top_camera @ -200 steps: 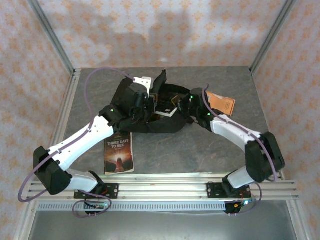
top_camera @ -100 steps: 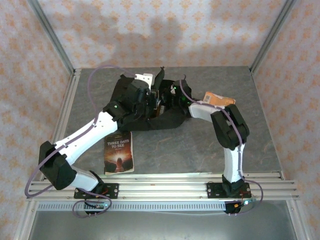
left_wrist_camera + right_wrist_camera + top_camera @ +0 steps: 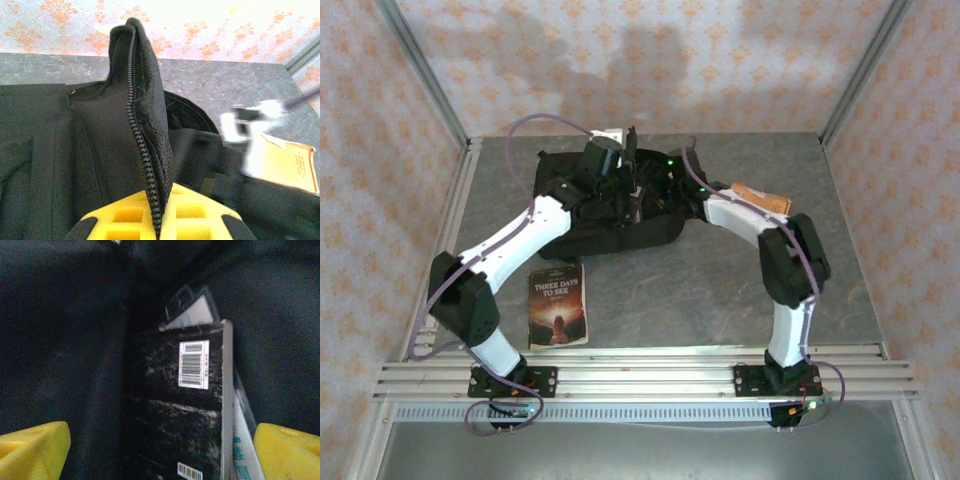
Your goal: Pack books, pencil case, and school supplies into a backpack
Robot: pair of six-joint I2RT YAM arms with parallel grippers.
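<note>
One paperback, the dark book (image 3: 559,306), has stayed flat on the surface by your left arm. Your left gripper (image 3: 159,212) stays clamped on the zip flap of the backpack (image 3: 620,238), now moved farther back. Your right gripper (image 3: 160,445) has pushed inside, and its jaws now stand wide either side of the black-grey book (image 3: 175,405). Rightmost, the orange booklet (image 3: 760,197) lies beside the backpack.

Both arms reach forward, wrists seemingly close together; left gripper (image 3: 156,212) pinched shut, right gripper (image 3: 161,450) spread wide
</note>
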